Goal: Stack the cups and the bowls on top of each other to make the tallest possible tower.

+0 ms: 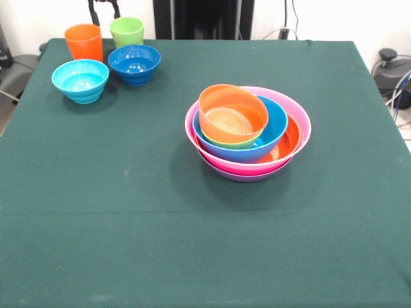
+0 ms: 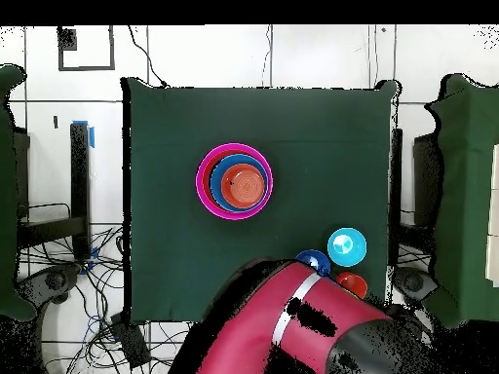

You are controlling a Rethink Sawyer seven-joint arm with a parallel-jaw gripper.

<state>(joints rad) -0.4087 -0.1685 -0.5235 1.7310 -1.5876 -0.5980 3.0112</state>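
Tower (image 1: 248, 131) sits nearest, mid-table: pink and purple bowls as wide base, orange, blue, green nested inside, small orange bowl (image 1: 232, 114) tilted on top, not seated flat. Four pieces wait in far corner: light blue bowl (image 1: 80, 80), dark blue bowl (image 1: 134, 63), orange cup (image 1: 84, 42), green cup (image 1: 126, 31). My arm (image 2: 292, 331) hangs over that corner; fingers in sight, spread wide.

Green-clothed table (image 1: 128, 212): bowl tower (image 1: 248, 131) sits mid-table; light blue bowl (image 1: 80, 80), dark blue bowl (image 1: 134, 63), orange cup (image 1: 84, 42), green cup (image 1: 126, 30) near one corner.
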